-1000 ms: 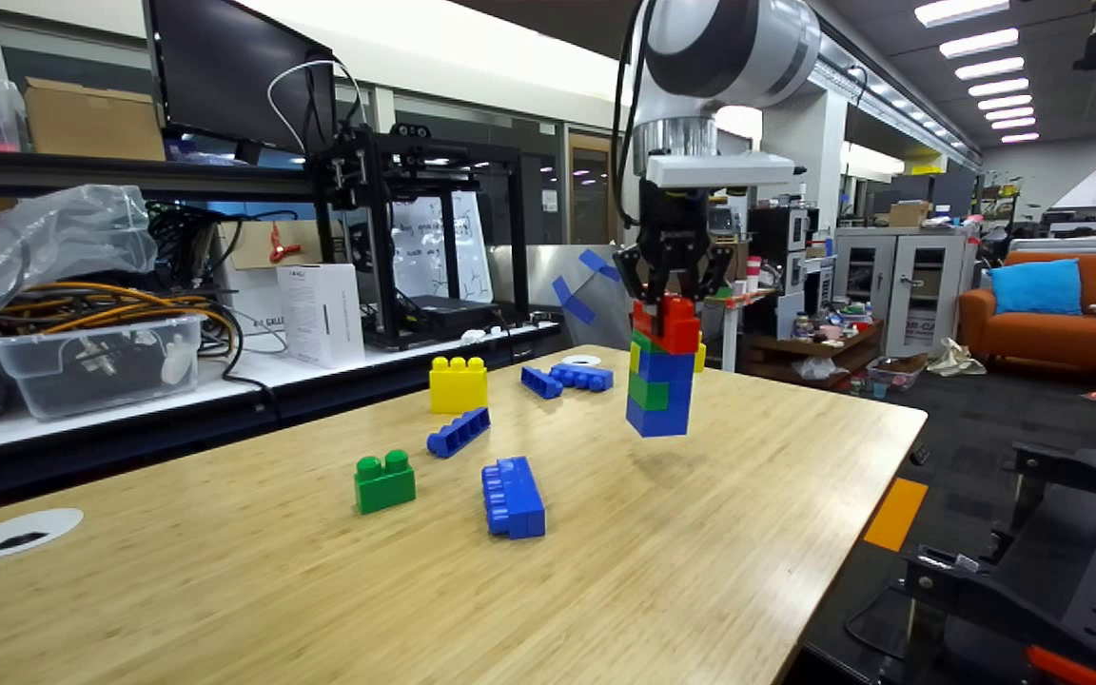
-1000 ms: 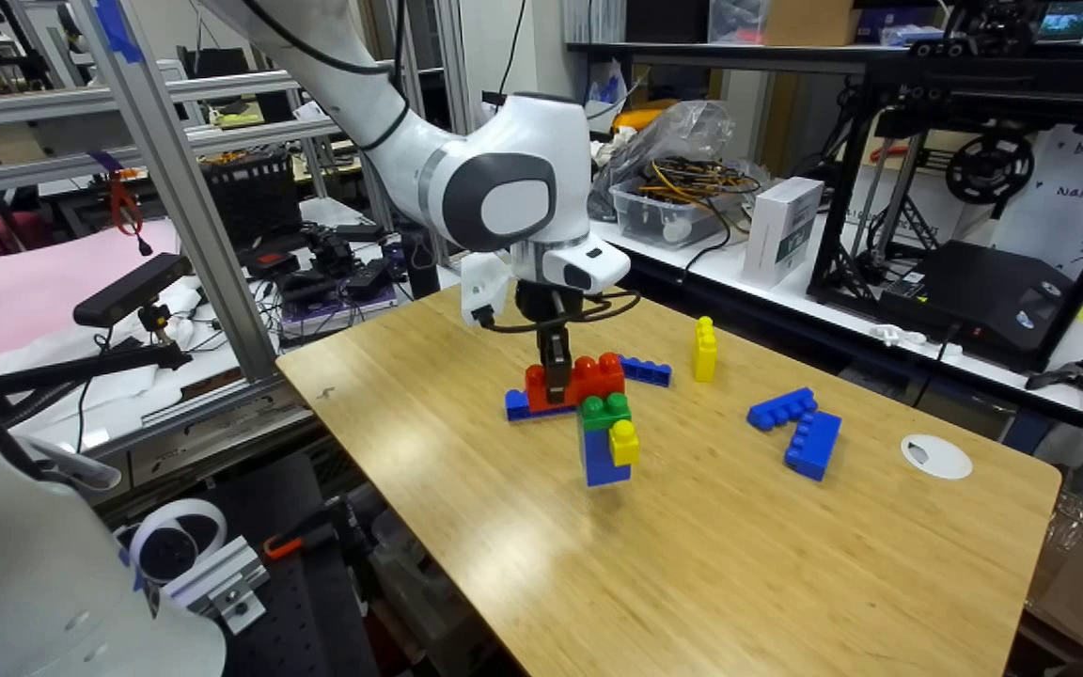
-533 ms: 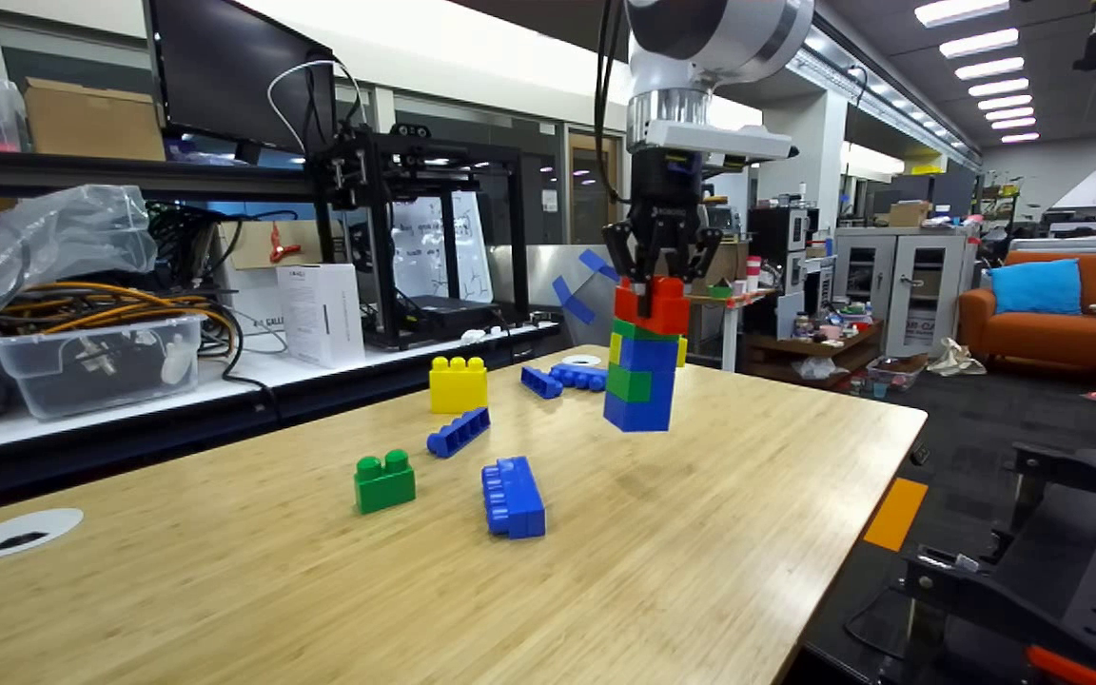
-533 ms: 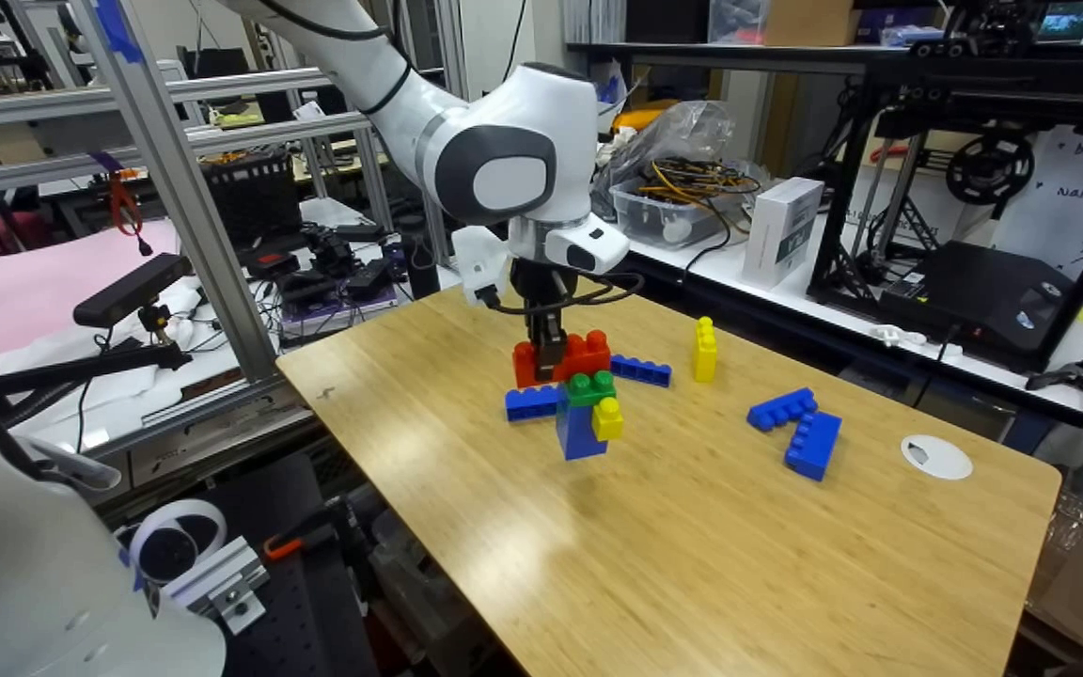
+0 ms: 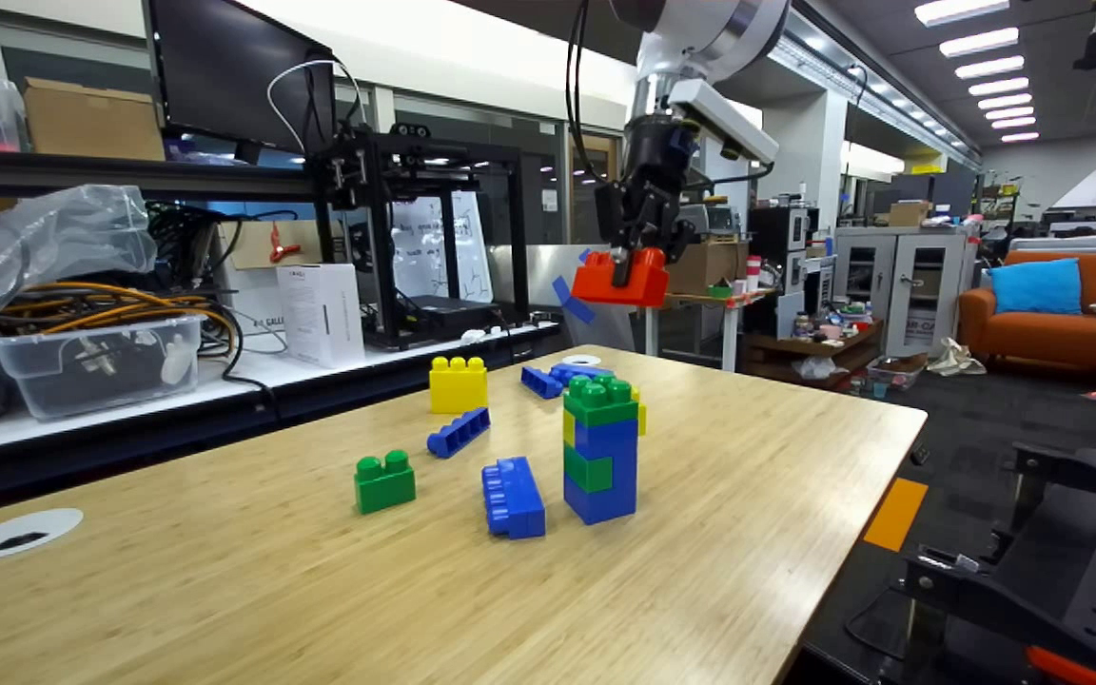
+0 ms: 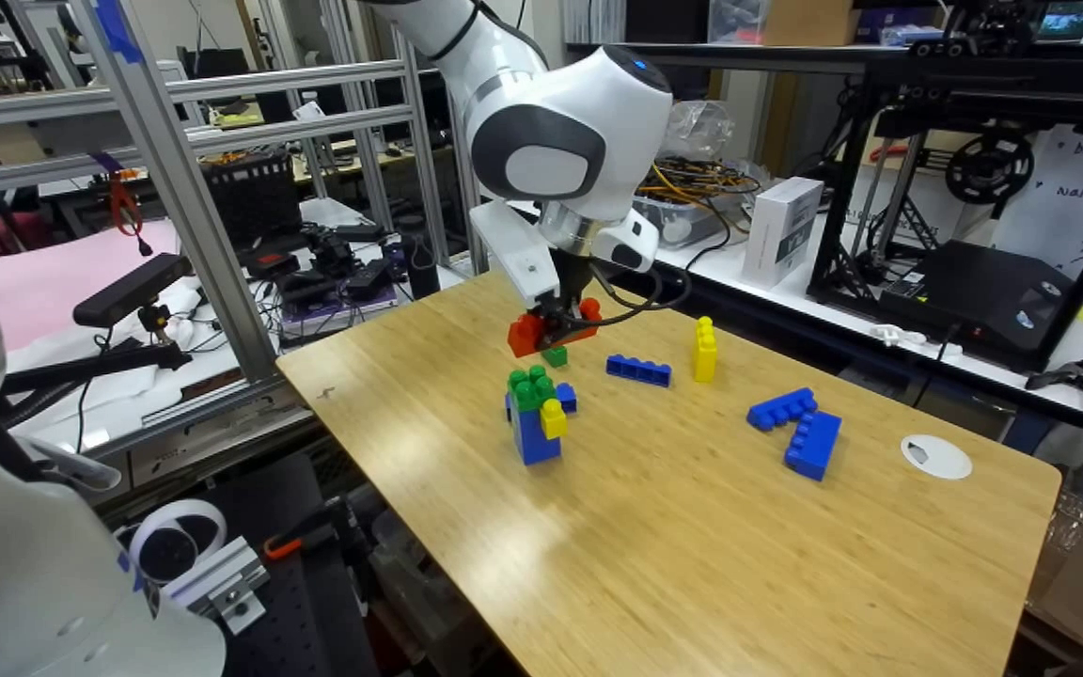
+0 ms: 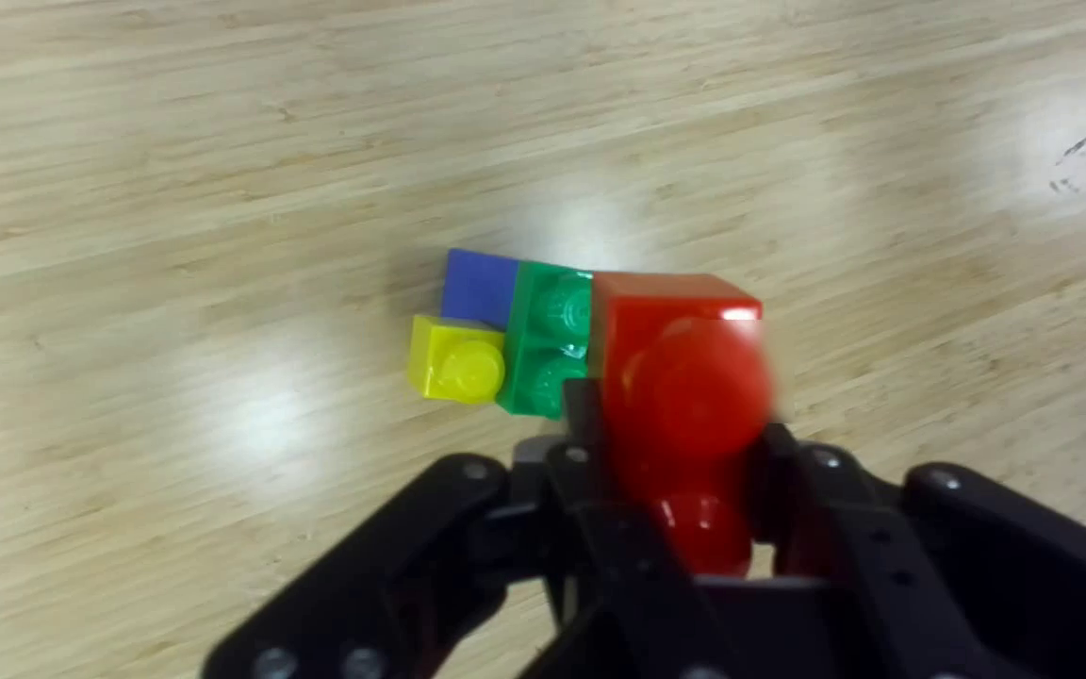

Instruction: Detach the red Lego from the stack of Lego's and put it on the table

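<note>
The red Lego (image 5: 645, 282) is held in the air, a little tilted, apart from the stack. It also shows in an exterior view (image 6: 525, 336) and in the wrist view (image 7: 684, 377). My gripper (image 7: 680, 424) is shut on it, one finger on each side; it shows in both exterior views (image 5: 622, 266) (image 6: 556, 327). The stack of Lego's (image 5: 605, 442), green on top of blue with a yellow brick at its side, appears to stand upright on the table (image 5: 748, 457), below my gripper. It also shows in an exterior view (image 6: 537, 437) and the wrist view (image 7: 548, 330).
Loose bricks lie around the stack: a blue one (image 5: 515, 499), a green one (image 5: 384, 483), another blue one (image 5: 459, 433) and a yellow one (image 5: 458, 385). Two blue bricks (image 6: 813, 445) lie near a white grommet (image 6: 936, 456). A shelf with a 3D printer (image 6: 974, 273) borders the table.
The stack hung from the red Lego in my gripper; it has come off and sits lower, on the table. My gripper still holds the red Lego and has turned, tilted and moved up.
</note>
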`<state>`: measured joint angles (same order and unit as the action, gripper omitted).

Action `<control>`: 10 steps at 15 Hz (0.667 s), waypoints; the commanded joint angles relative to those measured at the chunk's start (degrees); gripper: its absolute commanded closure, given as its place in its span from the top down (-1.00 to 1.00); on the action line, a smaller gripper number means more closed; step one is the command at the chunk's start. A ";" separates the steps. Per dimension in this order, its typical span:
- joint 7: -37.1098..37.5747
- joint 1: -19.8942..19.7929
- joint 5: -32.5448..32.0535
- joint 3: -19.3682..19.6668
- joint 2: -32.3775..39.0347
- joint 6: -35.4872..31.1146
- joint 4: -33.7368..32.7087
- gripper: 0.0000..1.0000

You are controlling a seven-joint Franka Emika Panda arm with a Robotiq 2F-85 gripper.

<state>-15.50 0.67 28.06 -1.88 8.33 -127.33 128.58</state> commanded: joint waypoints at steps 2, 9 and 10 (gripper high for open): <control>-6.77 -3.34 1.60 0.04 4.07 6.64 -4.42 -0.79; 7.12 -2.66 -9.11 3.38 10.96 -2.48 -6.16 -0.79; 10.12 -2.55 -12.15 4.26 12.13 -4.27 -5.91 -0.79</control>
<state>-12.46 -2.58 21.76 0.91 17.57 -127.65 123.30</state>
